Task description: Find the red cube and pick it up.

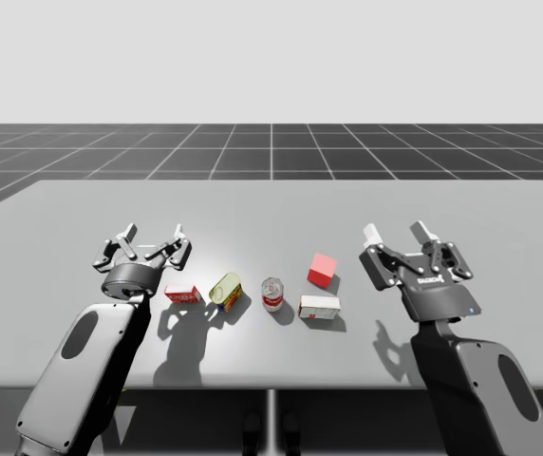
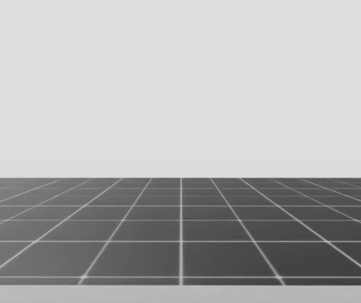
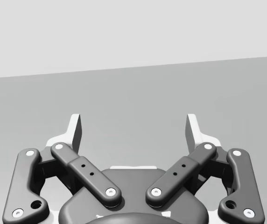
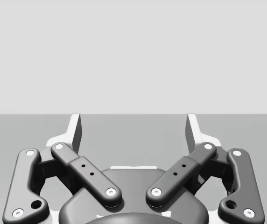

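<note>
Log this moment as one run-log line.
phase: pre-grasp | red cube: on table, untouched | left gripper: open, empty | right gripper: open, empty, nearer it

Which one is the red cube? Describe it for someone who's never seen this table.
On the grey table, a row of small items runs across the middle. The red cube sits toward the row's right end, just beyond the white-and-red box, nearest my right gripper. It alone is a plain solid-red block; the small red box at the left end is flatter.
</note>
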Controlling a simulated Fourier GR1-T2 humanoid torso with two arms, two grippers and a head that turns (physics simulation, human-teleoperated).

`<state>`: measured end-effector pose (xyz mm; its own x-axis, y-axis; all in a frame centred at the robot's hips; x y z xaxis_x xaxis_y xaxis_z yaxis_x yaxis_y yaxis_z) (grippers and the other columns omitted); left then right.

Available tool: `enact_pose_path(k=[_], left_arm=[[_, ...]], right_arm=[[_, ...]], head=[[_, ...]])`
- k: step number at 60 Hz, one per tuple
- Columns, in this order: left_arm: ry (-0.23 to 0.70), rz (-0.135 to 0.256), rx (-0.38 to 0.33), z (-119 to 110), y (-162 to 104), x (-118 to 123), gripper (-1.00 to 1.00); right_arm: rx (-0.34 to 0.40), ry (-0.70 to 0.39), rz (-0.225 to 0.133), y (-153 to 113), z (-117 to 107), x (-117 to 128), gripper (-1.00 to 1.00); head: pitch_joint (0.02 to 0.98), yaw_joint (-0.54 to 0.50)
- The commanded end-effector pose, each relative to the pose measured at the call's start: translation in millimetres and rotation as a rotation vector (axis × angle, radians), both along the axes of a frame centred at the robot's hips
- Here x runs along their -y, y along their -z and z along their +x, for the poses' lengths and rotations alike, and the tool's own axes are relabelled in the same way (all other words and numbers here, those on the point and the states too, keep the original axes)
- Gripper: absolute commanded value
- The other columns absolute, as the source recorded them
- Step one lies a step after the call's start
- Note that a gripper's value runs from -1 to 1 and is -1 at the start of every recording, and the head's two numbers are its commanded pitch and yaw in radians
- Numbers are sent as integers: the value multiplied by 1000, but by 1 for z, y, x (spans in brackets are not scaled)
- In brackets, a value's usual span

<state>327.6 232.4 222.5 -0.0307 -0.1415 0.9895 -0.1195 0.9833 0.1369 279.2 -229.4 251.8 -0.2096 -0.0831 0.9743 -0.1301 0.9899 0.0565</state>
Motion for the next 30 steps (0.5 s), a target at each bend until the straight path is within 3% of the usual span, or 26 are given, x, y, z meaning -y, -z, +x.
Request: enact_pose_path(k=[1,12,30], left_arm=[[0,0,0,0,0,0,-1000],[-3,-1,2,0,-1,-1,-1000],[-5,1,3,-1,-1,-2,-1000]], right_arm=[[19,48,20,1,-1,-1,-1000],[-28,-11,1,-1,-1,0,-1000],[-33,1,-2,-1,0,1,-1000]], head=[[56,2],[89,3],[326,3]])
